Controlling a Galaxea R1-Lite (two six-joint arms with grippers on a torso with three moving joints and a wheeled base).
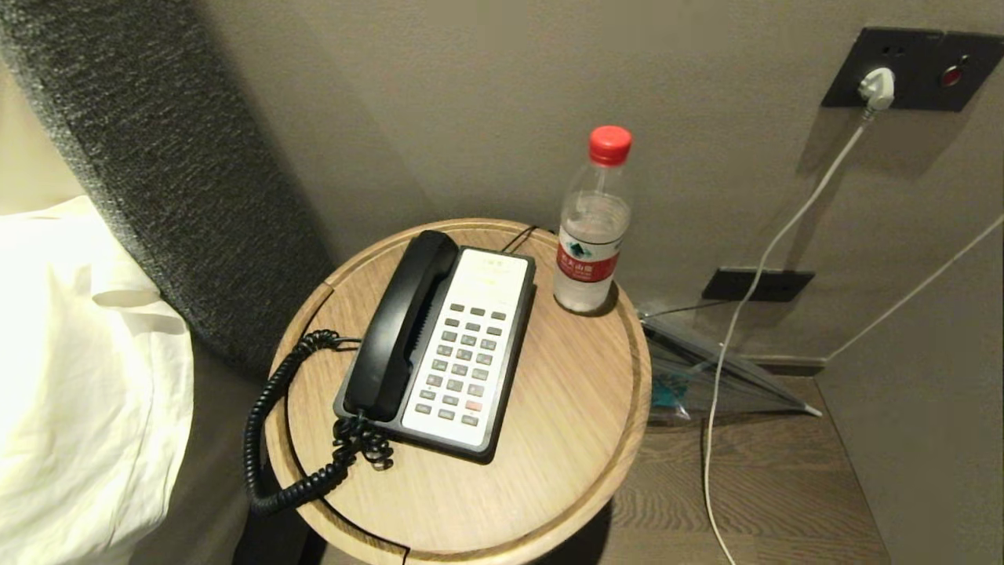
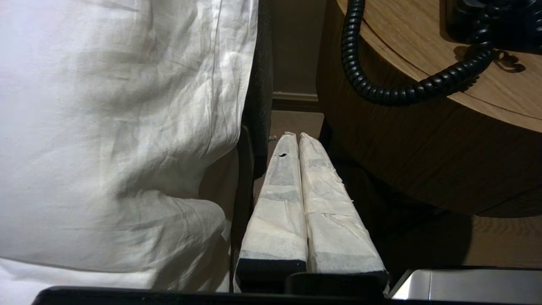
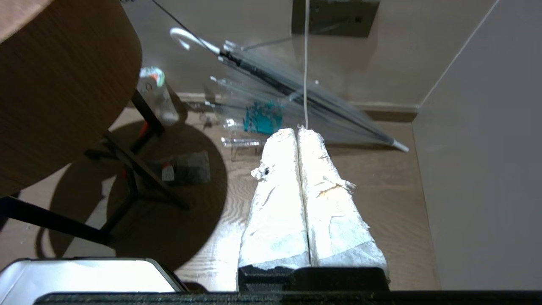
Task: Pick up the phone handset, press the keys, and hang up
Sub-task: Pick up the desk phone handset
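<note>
Resting cradled, phone handset [image 1: 401, 323], claws [image 2: 299, 136] below

We find the right gripper [image 3: 298, 132] closed, its taped fingers [image 3: 277, 203] pressed together above the wooden floor [image 3: 394, 203], beside the round table [image 3: 63, 84], with a transparent umbrella [image 3: 296, 91] against the wall.

The phone base [image 1: 463, 353] sits on the table [image 1: 572, 439], left of centre; the phone handset [image 1: 401, 323] lies in the cradle on its left side, the keys [image 1: 463, 361] to its right; a bottle [image 1: 592, 224] stands behind, near the wall; a bed [image 1: 78, 377] lies left of the table.
</note>
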